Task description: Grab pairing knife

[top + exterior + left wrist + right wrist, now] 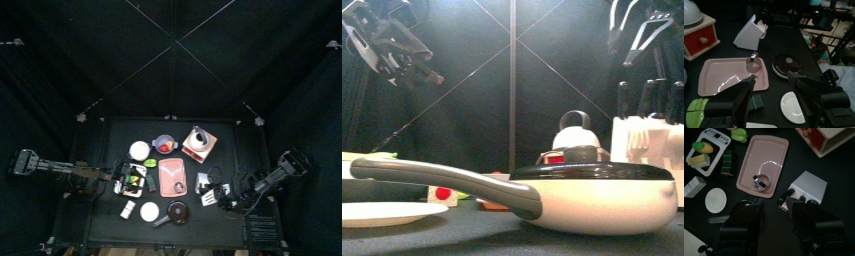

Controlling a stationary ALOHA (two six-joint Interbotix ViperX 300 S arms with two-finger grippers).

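A white knife block (809, 187) stands near the table's right front, with several black knife handles (647, 98) sticking out of its top. I cannot tell which handle is the pairing knife. My right gripper (777, 206) hangs open just above the block, the handles (786, 203) right in front of its jaws and nothing held. In the front view this right gripper (644, 32) is high above the block (644, 142). My left gripper (771, 81) is open and empty, raised over the table's left side (130, 180).
A pink tray (761, 160) with a small metal piece (760, 181) lies beside the block. A white pan with a dark lid (603, 190) fills the front. A kettle (576, 135), white plates (794, 106) and a white toy cooktop with food (709, 148) on it stand around.
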